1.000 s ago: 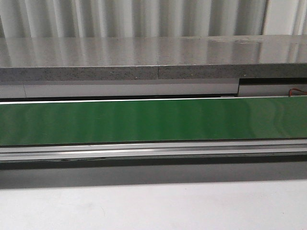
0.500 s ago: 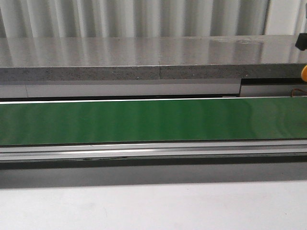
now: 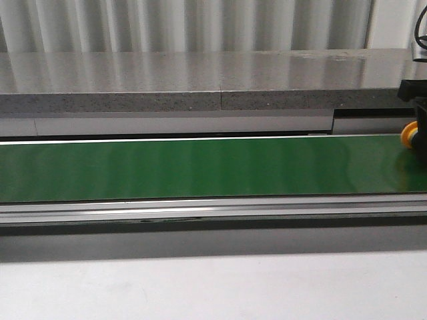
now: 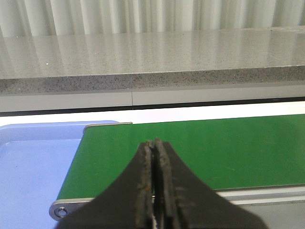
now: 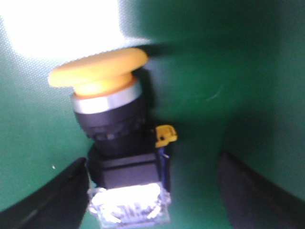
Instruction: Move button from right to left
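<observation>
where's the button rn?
Front view: the button sits at the far right end of the green belt, under the right arm. Right wrist view shows it between the open fingers.

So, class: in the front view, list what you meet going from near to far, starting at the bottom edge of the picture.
White table surface → metal rail of the conveyor → green belt → grey stone counter → white curtain.

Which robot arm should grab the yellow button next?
The left. The right gripper is letting go of the push-button switch on the green conveyor belt. The left gripper is shut at the belt's other end.
</observation>
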